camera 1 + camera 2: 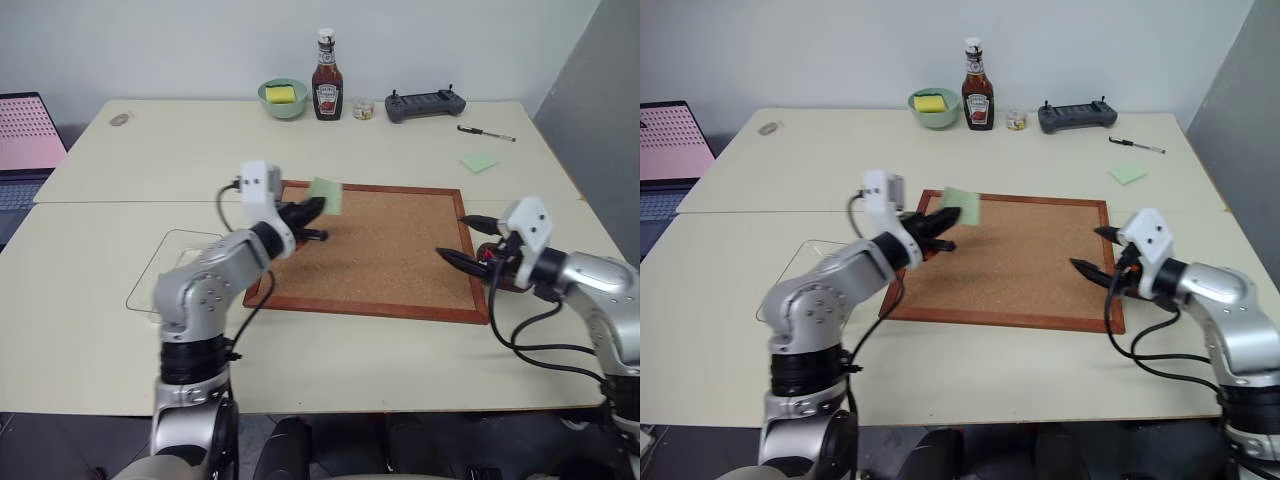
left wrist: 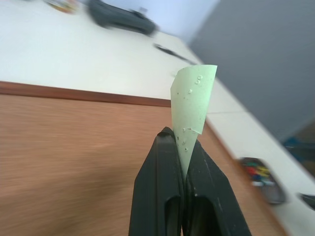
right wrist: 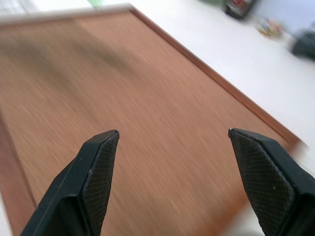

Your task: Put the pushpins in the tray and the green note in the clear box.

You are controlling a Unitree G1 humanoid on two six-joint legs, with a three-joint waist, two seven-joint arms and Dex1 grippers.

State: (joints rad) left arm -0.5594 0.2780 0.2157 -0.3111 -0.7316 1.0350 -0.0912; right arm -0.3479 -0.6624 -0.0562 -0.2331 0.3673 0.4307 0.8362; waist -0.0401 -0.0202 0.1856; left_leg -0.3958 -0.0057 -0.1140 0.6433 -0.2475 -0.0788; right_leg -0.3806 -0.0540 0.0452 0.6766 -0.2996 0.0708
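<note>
My left claw (image 1: 305,212), pinched shut on the green note (image 1: 326,194), holds it above the cork board's (image 1: 400,250) far left corner. The clear box (image 1: 165,268) lies leftward, near the table's front-left edge. My right claw (image 1: 463,240) gapes empty.
</note>
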